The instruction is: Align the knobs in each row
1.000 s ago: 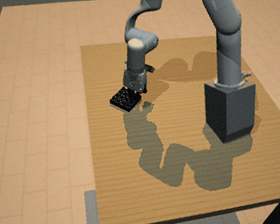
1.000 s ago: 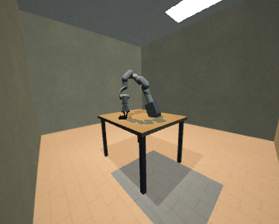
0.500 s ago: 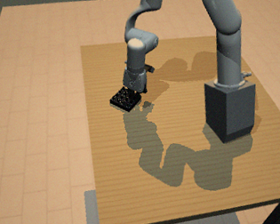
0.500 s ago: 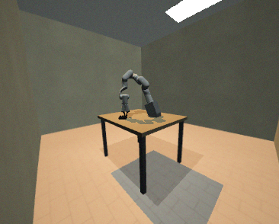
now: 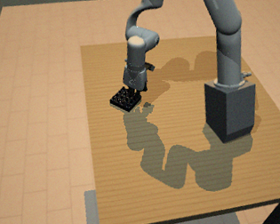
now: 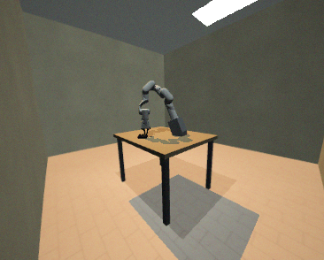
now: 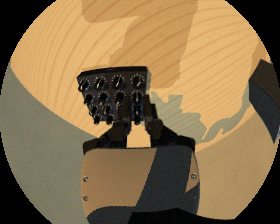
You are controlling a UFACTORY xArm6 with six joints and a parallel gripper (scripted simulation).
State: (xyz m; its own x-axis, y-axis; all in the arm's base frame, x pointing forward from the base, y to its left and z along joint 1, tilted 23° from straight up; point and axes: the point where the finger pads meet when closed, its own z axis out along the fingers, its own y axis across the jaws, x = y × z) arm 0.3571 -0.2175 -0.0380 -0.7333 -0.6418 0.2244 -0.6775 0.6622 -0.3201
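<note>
The black knob box [image 5: 118, 105] [image 6: 142, 136] [image 7: 112, 71] stands on the table. In the wrist view its top shows rows of black knobs with white lines and marks. The farthest row has a knob [image 7: 137, 80] at its right end. My gripper [image 5: 135, 92] [image 7: 137, 102] points down over the box, with its fingers partly open. In the wrist view the fingers stand on either side of the right-hand column of knobs, and nothing is seen gripped. The left finger hides part of the neighbouring column. The names and the socket cannot be made out, and most line directions are too small to read.
The wooden table [image 5: 91, 153] [image 6: 165, 149] carries the dark grey arm base [image 5: 229, 113] [image 6: 178, 126], well to the right of the box in the top and exterior views. The arm arches above the table between base and box. Arm shadows fall on the table beside the box.
</note>
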